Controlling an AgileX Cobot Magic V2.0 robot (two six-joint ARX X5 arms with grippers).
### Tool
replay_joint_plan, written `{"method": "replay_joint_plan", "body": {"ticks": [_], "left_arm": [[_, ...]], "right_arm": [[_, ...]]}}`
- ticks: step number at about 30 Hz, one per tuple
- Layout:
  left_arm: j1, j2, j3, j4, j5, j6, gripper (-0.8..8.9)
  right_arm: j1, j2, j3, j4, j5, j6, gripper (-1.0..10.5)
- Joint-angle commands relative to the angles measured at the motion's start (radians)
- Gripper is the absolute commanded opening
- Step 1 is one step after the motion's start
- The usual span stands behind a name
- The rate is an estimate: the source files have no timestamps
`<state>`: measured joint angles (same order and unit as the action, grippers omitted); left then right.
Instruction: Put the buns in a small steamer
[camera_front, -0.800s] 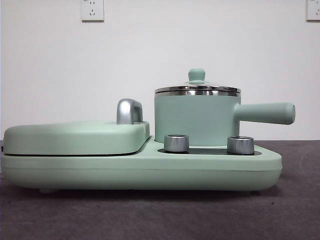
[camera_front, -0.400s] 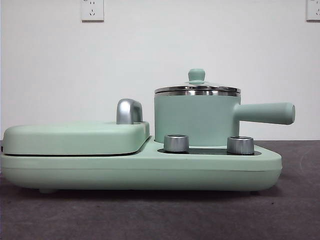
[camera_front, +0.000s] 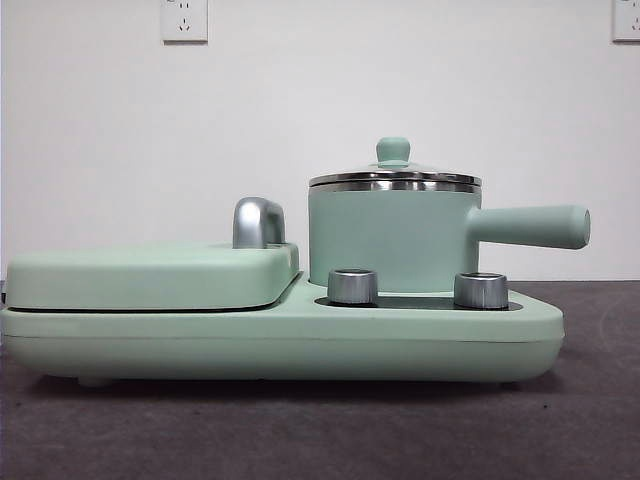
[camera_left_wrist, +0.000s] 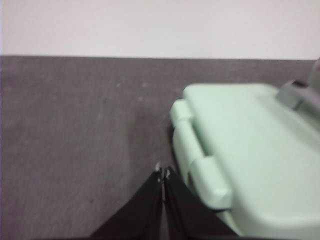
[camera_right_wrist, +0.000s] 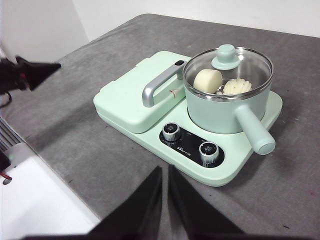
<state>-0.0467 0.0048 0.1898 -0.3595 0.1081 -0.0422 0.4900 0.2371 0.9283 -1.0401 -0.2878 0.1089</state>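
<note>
Already both buns (camera_right_wrist: 208, 80) (camera_right_wrist: 237, 86) sit under the steamer's (camera_right_wrist: 225, 112) lid (camera_right_wrist: 227, 62), our job apparently finished. So our left hand (camera_left_wrist: 163, 174) and right hand (camera_right_wrist: 165, 172) keep their fingers pressed together, empty, clear of it.

No legible text, brand, number or sign in any view. The black control panel (camera_right_wrist: 191, 142) on the cooker base carries small pale markings between and below its two knobs, too small to make out. A small reddish mark sits on the griddle cover beside its chrome handle (camera_right_wrist: 159, 83), also unreadable.
</note>
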Motion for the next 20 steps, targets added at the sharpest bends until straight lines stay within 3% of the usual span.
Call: {"method": "replay_joint_plan", "body": {"ticks": [1, 20], "left_arm": [[0.031, -0.002, -0.048, 0.016, 0.000, 0.007, 0.07], [0.087, -0.002, -0.177, 0.174, -0.062, 0.004, 0.07]], "right_arm": [[0.005, 0.001, 0.009, 0.008, 0.000, -0.006, 0.2], [0.005, 0.001, 0.009, 0.008, 0.000, -0.006, 0.2]]}}
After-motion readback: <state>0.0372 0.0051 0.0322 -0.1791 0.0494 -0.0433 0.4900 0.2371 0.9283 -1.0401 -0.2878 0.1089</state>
